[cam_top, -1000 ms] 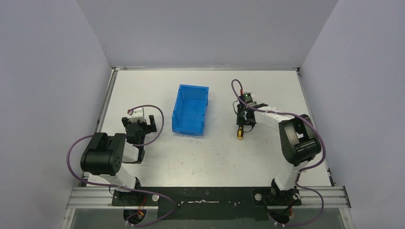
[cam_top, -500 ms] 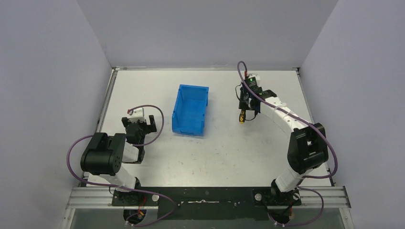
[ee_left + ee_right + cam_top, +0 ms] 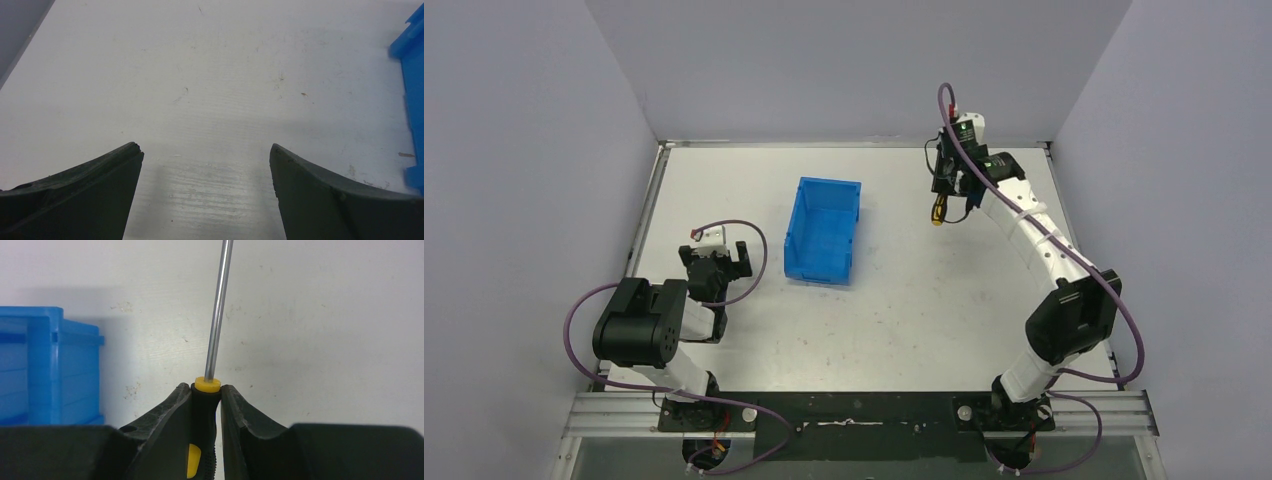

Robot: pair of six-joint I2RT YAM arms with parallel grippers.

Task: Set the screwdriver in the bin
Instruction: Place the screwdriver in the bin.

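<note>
Right jaws: the right gripper [image 3: 943,192] is clenched on the screwdriver [image 3: 937,211]. In the wrist view its two dark fingers [image 3: 167,412] press both sides of the black neck of the handle, just under the yellow collar.
Right gripper contact: handle only. The thin metal shaft [image 3: 218,310] runs free out of the fingers, up and off the top of the wrist frame.
Screwdriver location: upper right of the top view, in the right gripper, to the right of the bin [image 3: 829,184] and well apart from it. It is outside the bin. The yellow end of the handle points toward the lower edge of the frame.
Left jaws: the left gripper [image 3: 205,150] is spread wide, holding nothing. Only white table [image 3: 200,75] shows between its fingers.
Left gripper location: left of centre in the top view [image 3: 716,256], left of the bin and not touching it. A blue bin wall [image 3: 415,100] shows at the right edge of the left wrist view.
Bin: upright on the table [image 3: 894,310], centre of the top view, long axis running up-down in the frame.
Bin contents: the top view shows its blue floor across the interior.
Bin in right wrist view: blue wall [image 3: 45,370] at the left edge.
</note>
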